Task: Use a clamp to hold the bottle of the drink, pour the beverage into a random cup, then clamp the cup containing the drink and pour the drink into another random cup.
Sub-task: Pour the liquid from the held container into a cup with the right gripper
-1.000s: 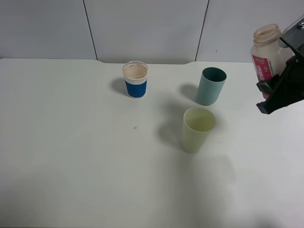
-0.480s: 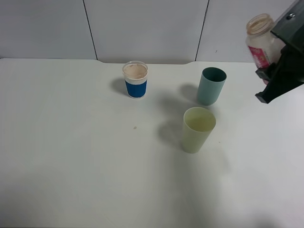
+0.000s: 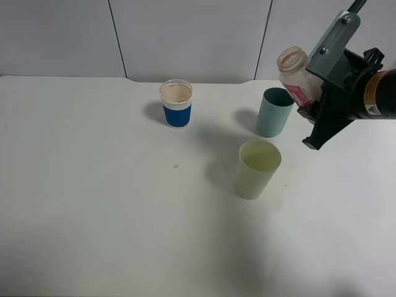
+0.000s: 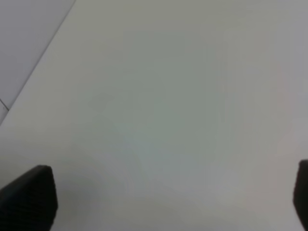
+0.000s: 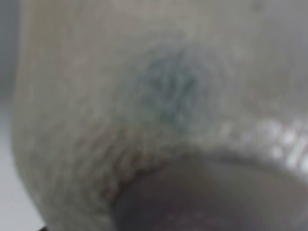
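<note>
Since a second ago the right clamp (image 3: 317,104) has carried the bottle of the drink (image 3: 296,75) in from the table's right edge towards the cups, and the bottle now leans with its open mouth to the left. It hangs in the air just beside the teal tumbler (image 3: 275,112), near that cup's rim. The right clamp's plates are pressed against the bottle's sides, pinching it. The right wrist view is filled by a blurred close-up of the bottle (image 5: 154,96).

One bottle and three cups show. The cups have not moved. All three stand upright and apart on the white table (image 3: 93,204): a blue-sleeved paper cup (image 3: 176,104) at the back, the teal tumbler to its right, and the pale yellow-green tumbler (image 3: 258,168) nearest the front.

The left clamp (image 4: 166,197) has its fingers spread wide over bare table, holding nothing.
</note>
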`<state>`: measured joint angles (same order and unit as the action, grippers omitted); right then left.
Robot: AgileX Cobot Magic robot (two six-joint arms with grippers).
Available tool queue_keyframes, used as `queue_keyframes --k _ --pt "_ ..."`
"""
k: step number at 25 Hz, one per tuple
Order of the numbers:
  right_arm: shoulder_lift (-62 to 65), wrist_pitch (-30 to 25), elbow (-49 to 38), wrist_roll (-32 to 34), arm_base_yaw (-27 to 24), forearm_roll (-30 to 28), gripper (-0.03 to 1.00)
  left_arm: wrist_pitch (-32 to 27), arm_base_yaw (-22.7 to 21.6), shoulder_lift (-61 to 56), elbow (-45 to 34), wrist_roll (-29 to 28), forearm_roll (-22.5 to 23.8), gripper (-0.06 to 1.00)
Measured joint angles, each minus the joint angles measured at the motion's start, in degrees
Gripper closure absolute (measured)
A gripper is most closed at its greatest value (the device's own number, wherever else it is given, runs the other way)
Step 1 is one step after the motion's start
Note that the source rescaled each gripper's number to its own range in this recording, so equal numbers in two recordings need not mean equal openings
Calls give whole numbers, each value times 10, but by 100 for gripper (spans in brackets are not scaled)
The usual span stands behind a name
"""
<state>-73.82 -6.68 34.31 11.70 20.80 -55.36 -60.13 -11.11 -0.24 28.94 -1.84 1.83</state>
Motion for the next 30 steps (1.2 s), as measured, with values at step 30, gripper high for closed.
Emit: queue_keyframes --k 30 --pt "-18 -157 24 62 135 -92 95 0 0 0 0 0 0 -6"
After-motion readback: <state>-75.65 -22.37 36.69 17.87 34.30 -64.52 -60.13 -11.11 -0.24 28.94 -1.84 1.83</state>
